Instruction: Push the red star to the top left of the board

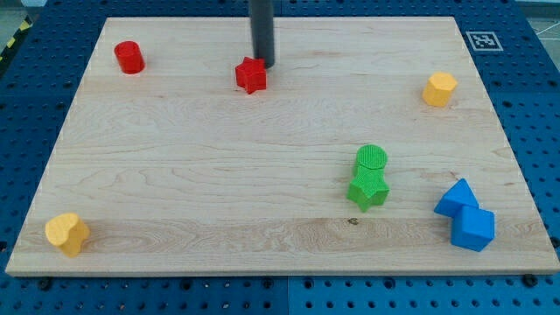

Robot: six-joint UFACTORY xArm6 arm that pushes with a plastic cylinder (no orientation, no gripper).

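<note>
Camera view takes in a large pale wooden table [219, 175] resting on a blue perforated base [26, 131]. A dark straight rod [261, 26] comes down from the view's top; it has no jaws to open or shut, and my tip [263, 66] sits on the wood, touching or just beside the upper right edge of the small red star-shaped block [251, 75].

That star lies in the upper part of the table, a little left of centre. It is squat and has no clear long axis; which way its points face is too fine to make out. Bare wood runs from the star leftward to the red cylinder block [129, 57], which stands near the top left corner, well apart from the star.

At lower right, two blue angular blocks [466, 216] touch each other close to the right edge. Near them, a green cylinder block [372, 158] touches a green star-shaped block [367, 189] just below it. A yellow rounded block [67, 233] sits by the bottom left corner, and a yellow hexagonal block [439, 89] lies near the right edge, upper part.
</note>
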